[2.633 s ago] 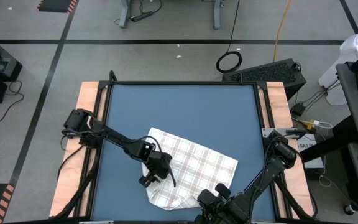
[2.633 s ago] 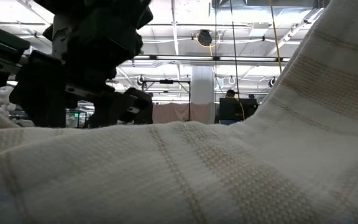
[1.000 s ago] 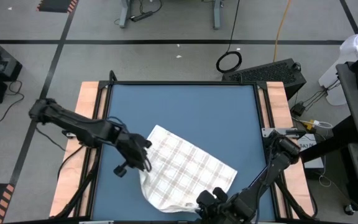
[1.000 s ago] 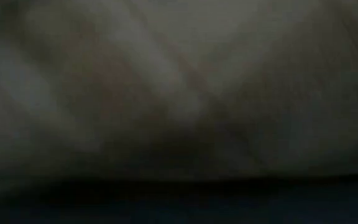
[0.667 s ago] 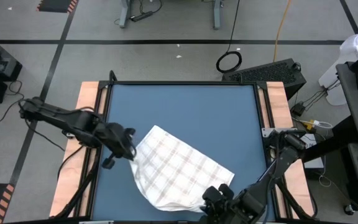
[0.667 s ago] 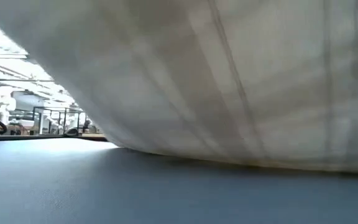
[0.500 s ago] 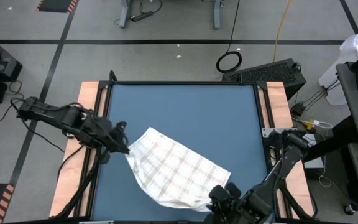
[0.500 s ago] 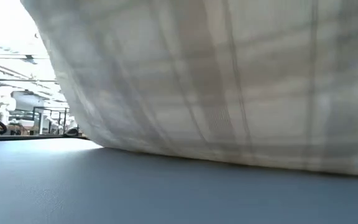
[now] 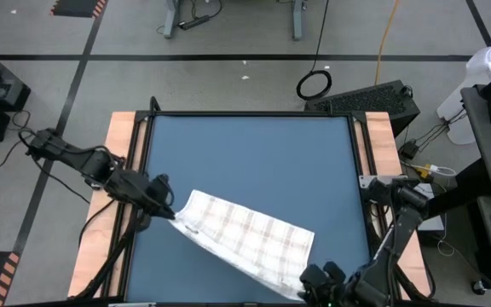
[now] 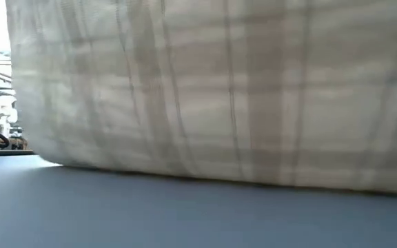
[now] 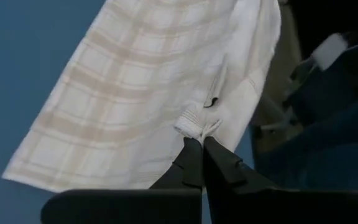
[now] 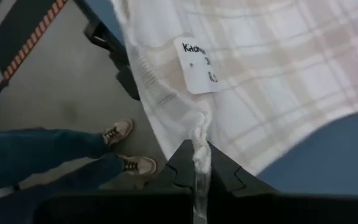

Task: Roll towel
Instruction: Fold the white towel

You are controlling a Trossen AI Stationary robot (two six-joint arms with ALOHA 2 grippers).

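The towel (image 9: 245, 240), white with a beige plaid, is stretched in a long band over the blue table (image 9: 254, 153), from the left side to the near right. My left gripper (image 9: 172, 213) is shut on its left end, and my right gripper (image 9: 308, 285) is shut on its near right end at the table's near edge. In the low view the towel (image 10: 219, 89) hangs like a curtain, its lower edge (image 10: 185, 176) at the table top. Whether that edge touches the table, I cannot tell. A white label (image 12: 201, 65) is sewn on near the right gripper. My left gripper pinches a bunched corner (image 11: 194, 123) of the towel between its two fingertips (image 11: 190, 163), coming from the table's left side. The cloth fans out from the pinch toward the other arm. My right gripper pinches a bunched, twisted bit of the towel's edge (image 12: 199, 142) between its two fingers (image 12: 180, 165), close to the label. From there the cloth runs off, drawn out toward the left arm.
Wooden rails (image 9: 118, 170) run along the table's left and right sides. A person's legs in jeans and shoes (image 12: 126, 165) stand on the floor beyond the near edge. The far half of the table top shows bare blue.
My left gripper has pulled toward the table's left edge, and my right gripper has moved toward the near right corner. The towel, already mostly spread out a second ago, has been drawn into a long stretched band between them.
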